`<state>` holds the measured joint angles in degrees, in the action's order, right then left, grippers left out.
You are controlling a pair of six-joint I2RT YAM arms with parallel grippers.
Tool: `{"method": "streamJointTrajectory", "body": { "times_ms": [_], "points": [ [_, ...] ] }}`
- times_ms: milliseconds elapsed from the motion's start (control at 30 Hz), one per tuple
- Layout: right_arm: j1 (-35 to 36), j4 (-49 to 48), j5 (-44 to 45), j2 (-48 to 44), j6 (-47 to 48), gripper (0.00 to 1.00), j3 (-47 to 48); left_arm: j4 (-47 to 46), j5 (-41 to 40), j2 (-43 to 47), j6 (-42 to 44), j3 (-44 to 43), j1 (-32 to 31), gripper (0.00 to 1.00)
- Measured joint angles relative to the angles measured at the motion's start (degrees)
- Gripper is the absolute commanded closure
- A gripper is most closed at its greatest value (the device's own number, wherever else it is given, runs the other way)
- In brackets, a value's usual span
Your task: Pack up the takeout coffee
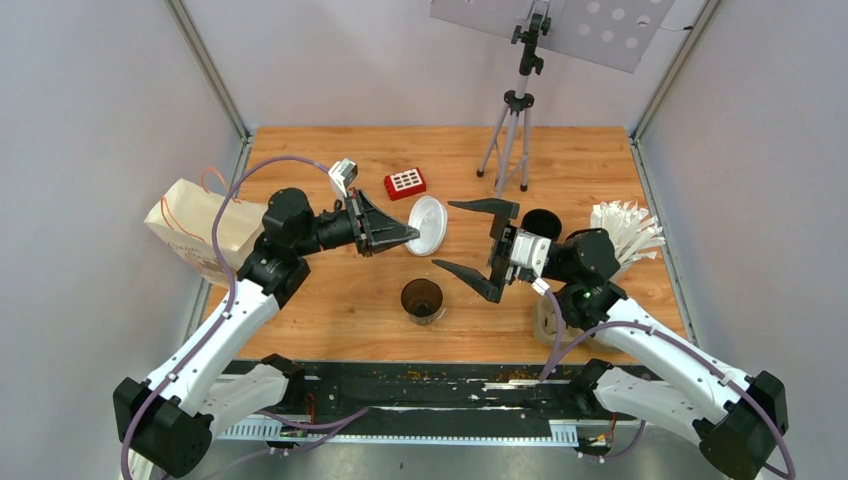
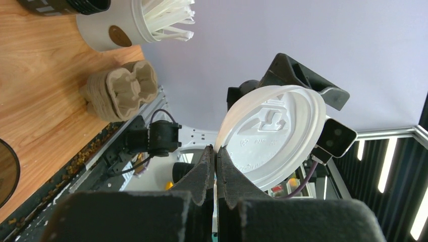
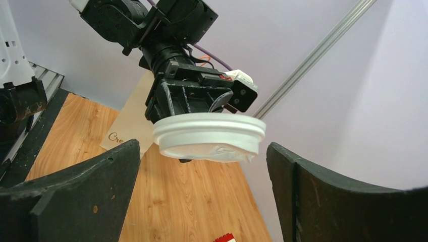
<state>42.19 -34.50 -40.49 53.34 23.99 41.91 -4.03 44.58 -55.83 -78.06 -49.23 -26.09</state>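
Observation:
A round white plastic lid (image 1: 427, 225) stands on edge in the air, my left gripper (image 1: 408, 236) shut on its rim (image 2: 216, 151). My right gripper (image 1: 443, 233) faces it from the right, wide open, one fingertip on each side of the lid (image 3: 209, 136) without touching it. Below them a dark lidless cup (image 1: 422, 298) stands upright on the table. A second black cup (image 1: 541, 222) stands behind my right wrist, mostly hidden.
A paper bag (image 1: 195, 225) lies at the left edge. A white cup of straws (image 1: 625, 230) stands at the right, with a moulded cardboard tray (image 1: 545, 320) nearer the front. A red block (image 1: 405, 183) and a tripod (image 1: 510, 130) stand at the back.

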Motion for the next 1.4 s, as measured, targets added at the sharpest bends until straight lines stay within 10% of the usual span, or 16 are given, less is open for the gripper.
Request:
{"method": "streamJointTrajectory", "body": {
  "times_ms": [1067, 1400],
  "points": [
    [1.14, -1.60, -0.96, 5.40, 0.00, 0.13, 2.10, -3.52, -0.11, 1.05, -4.17, 2.27, -0.46, 1.00],
    [1.14, -1.55, -0.98, 5.40, 0.15, 0.24, 2.10, -3.41, -0.72, 1.81, -4.37, 2.73, -0.46, 0.74]
  ]
}}
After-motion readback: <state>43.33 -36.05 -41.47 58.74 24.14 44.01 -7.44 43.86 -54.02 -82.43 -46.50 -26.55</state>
